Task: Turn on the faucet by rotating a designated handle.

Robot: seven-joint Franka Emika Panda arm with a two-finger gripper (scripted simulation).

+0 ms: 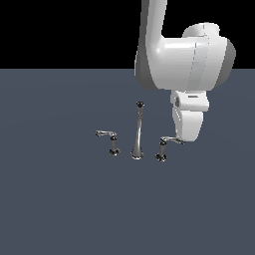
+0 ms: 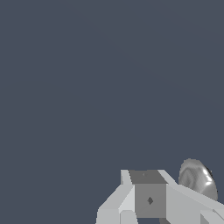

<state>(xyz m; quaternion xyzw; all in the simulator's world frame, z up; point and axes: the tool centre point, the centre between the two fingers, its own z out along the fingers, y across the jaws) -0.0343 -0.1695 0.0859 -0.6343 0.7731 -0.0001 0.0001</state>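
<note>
The faucet (image 1: 138, 130) stands on a flat grey floor (image 1: 55, 199) as three separate chrome pieces in a row: a tall thin curved spout in the middle, a twin handle (image 1: 110, 141) on the exterior view's left with its lever pointing left, and the handle (image 1: 166, 146) to be turned on the exterior view's right, its lever pointing right.

The gripper (image 1: 186, 138) hangs from the white arm right at the free end of that lever; from here it looks to be touching or just beside the tip. Whether its fingers are spread or closed I cannot tell: the exterior view shows only the hand's bulk, and the wrist view shows the hand's underside with a chrome rounded shape (image 2: 197, 178) just beside it.

The handle looks rigid, smooth and probably slippery, pivoting on its short dark-based post. I judge a sideways push near the lever's tip gives the most turning for the least force; a pinch on polished metal may slide off.

There is open floor on the far, near and right sides of the lever. The tight side is the left, where the spout stands near the post, so a sweep should stop short of it.
</note>
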